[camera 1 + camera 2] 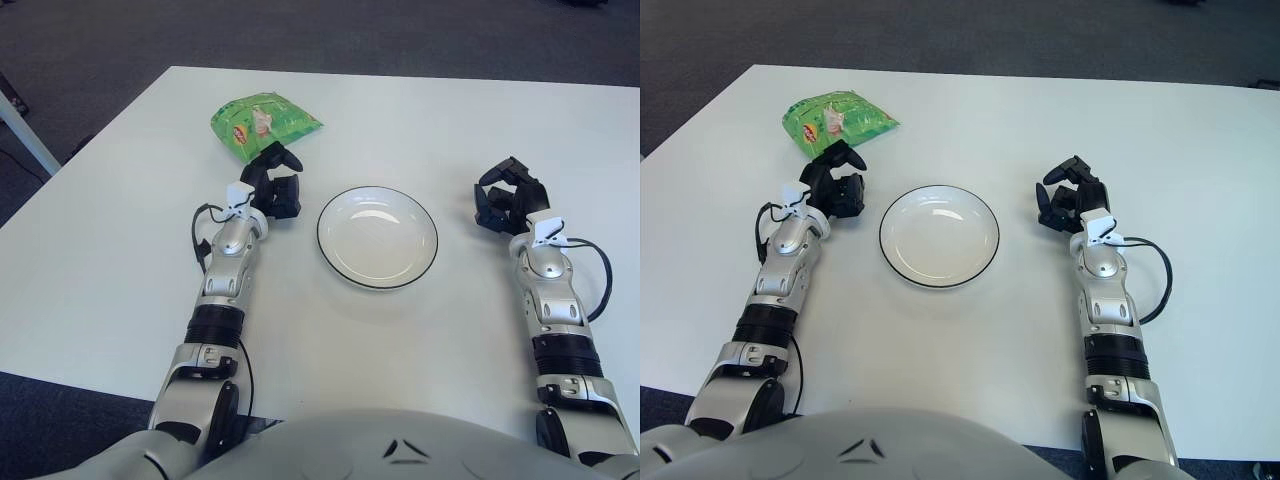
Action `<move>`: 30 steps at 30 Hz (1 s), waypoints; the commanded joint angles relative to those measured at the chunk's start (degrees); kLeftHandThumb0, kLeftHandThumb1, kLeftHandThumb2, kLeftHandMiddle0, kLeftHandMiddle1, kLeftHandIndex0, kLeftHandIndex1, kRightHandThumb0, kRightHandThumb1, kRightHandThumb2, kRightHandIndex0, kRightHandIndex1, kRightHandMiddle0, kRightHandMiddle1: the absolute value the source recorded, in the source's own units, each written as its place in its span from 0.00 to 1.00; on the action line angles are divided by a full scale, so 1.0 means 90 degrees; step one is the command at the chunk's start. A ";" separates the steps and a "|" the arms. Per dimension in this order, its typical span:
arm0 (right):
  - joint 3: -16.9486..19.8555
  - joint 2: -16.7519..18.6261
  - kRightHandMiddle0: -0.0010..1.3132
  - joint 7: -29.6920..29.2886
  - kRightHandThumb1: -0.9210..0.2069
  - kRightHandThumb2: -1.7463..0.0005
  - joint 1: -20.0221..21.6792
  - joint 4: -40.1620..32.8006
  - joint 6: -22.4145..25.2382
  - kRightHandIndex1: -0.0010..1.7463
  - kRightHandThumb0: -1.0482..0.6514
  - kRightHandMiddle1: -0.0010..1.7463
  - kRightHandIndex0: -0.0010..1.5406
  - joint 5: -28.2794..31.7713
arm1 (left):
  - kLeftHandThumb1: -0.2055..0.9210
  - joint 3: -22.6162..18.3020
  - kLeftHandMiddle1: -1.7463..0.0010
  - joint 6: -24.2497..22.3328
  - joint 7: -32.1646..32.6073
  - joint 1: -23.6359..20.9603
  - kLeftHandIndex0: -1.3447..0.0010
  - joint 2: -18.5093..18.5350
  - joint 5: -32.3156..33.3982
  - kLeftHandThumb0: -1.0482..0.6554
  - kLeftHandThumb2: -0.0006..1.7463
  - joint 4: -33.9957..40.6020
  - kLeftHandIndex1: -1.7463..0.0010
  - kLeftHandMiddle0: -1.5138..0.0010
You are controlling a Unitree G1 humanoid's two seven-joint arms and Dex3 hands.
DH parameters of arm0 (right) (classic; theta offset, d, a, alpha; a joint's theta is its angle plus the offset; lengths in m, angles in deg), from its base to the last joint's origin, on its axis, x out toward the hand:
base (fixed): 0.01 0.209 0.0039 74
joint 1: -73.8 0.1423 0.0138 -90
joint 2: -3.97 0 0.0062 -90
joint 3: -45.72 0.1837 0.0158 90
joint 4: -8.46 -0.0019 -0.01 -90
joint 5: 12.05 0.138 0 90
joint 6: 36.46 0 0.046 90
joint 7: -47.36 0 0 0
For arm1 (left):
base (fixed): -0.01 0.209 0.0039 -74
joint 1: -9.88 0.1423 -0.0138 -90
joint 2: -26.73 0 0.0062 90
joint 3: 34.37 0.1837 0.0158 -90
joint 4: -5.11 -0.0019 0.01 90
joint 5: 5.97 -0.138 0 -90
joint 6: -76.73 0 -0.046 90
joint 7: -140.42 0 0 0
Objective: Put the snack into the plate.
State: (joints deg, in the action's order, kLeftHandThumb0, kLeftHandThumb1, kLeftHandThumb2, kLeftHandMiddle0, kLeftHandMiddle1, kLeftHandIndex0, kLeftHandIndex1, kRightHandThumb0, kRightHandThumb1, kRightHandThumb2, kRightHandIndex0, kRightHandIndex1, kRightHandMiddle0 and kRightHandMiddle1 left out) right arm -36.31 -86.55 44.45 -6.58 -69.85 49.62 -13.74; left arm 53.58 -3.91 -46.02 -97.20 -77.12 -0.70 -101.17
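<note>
Table: a white table (420,110) is bearing everything, with dark carpet (300,30) showing beyond its far edge.
Plate: a white plate with a thin dark rim (377,237) is sitting empty near the middle of the table, between the two hands.
Right hand: the right hand (508,195) is showing to the right of the plate, apart from it, its fingers curling loosely and holding nothing.
Left hand: the left hand (274,183) is reaching just left of the plate's far side, its fingers curling narrow with nothing between them, the fingertips (283,155) pointing right, the back of a bent finger close to the snack's near edge.
Snack: a green snack bag (262,122) is lying flat on the table beyond the left hand, outside the plate; whether the hand is touching it I cannot tell.
</note>
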 commanded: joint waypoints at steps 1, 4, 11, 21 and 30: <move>-0.0143 0.0186 0.33 0.0119 0.32 0.42 -0.0659 0.0440 0.0309 1.00 0.37 1.00 0.66 -0.0077 | 0.51 0.0000 0.00 -0.0068 0.0000 0.0675 0.57 -0.0086 -0.0002 0.34 0.72 -0.0316 0.00 0.14; -0.0155 0.0188 0.33 0.0109 0.32 0.42 -0.0654 0.0438 0.0321 1.00 0.37 1.00 0.66 -0.0093 | 0.50 -0.0012 0.00 -0.0064 -0.0020 0.0668 0.57 -0.0084 0.0020 0.34 0.72 -0.0330 0.00 0.14; -0.0200 0.0201 0.33 0.0083 0.32 0.42 -0.0629 0.0432 0.0353 1.00 0.37 1.00 0.66 -0.0138 | 0.50 -0.0044 0.00 -0.0052 -0.0082 0.0627 0.57 -0.0032 0.0039 0.34 0.72 -0.0394 0.00 0.14; -0.0297 0.0185 0.32 -0.0039 0.31 0.43 -0.0578 0.0454 0.0384 1.00 0.38 1.00 0.65 -0.0294 | 0.50 -0.0091 0.00 0.0179 -0.0054 0.0507 0.57 0.0012 -0.0014 0.34 0.72 -0.0606 0.00 0.15; -0.0292 0.0204 0.32 -0.0009 0.31 0.43 -0.0509 0.0571 0.0314 1.00 0.38 1.00 0.66 -0.0309 | 0.49 -0.0124 0.00 0.0405 0.0022 0.0327 0.56 0.0040 -0.0091 0.34 0.73 -0.0903 0.00 0.14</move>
State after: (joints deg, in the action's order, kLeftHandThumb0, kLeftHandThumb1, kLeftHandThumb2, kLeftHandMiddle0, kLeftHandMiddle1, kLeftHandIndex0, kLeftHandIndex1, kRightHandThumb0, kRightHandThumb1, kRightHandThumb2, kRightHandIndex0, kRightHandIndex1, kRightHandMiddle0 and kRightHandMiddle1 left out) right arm -37.43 -86.46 43.48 -6.37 -69.63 50.11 -15.71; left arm 52.89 -1.26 -46.35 -98.60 -76.55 -0.91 -104.98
